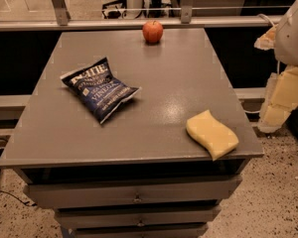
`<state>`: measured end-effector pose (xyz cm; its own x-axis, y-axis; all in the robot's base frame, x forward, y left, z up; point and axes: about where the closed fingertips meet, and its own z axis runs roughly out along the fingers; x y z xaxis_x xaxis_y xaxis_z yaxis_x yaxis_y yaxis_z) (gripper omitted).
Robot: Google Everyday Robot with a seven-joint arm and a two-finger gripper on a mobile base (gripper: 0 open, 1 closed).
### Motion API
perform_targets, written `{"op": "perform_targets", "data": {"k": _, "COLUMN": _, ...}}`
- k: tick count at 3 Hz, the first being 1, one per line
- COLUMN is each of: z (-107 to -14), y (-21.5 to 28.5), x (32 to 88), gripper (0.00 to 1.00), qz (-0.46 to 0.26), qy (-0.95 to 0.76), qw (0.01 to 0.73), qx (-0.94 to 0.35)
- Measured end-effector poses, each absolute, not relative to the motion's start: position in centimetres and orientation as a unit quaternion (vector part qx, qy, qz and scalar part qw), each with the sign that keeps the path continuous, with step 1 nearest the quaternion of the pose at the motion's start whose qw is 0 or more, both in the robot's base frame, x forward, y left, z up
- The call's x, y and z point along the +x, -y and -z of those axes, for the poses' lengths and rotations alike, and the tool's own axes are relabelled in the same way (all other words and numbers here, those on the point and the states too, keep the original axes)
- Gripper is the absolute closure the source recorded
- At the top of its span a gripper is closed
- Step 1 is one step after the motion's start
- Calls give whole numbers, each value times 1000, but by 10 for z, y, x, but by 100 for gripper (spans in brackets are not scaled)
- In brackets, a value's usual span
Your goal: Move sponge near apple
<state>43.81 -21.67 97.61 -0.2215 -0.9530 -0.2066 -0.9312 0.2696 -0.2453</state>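
The pale yellow sponge (211, 133) lies flat at the table's front right corner, close to the front edge. The red-orange apple (152, 31) stands at the far edge of the table, near the middle. My gripper (281, 103) hangs off the table's right side, to the right of the sponge and a little above it, touching nothing. The white arm housing (294, 31) sits above it at the right border.
A dark blue chip bag (99, 89) lies on the left half of the grey table (154, 83). Drawers (137, 196) sit below the table top. A rail and glass partition (139, 24) run behind the table's far edge.
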Motion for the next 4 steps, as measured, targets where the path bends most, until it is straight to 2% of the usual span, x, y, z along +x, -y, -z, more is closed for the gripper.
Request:
{"op": "perform_targets", "data": {"k": 2, "z": -963, "y": 210, "x": 443, "gripper": 0, "qz": 26, "qy": -785, "qw": 171, "qx": -596}}
{"op": "perform_targets", "data": {"k": 4, "z": -908, "y": 196, "x": 459, "gripper": 0, "qz": -28, "qy": -814, "qw": 187, "qx": -549}}
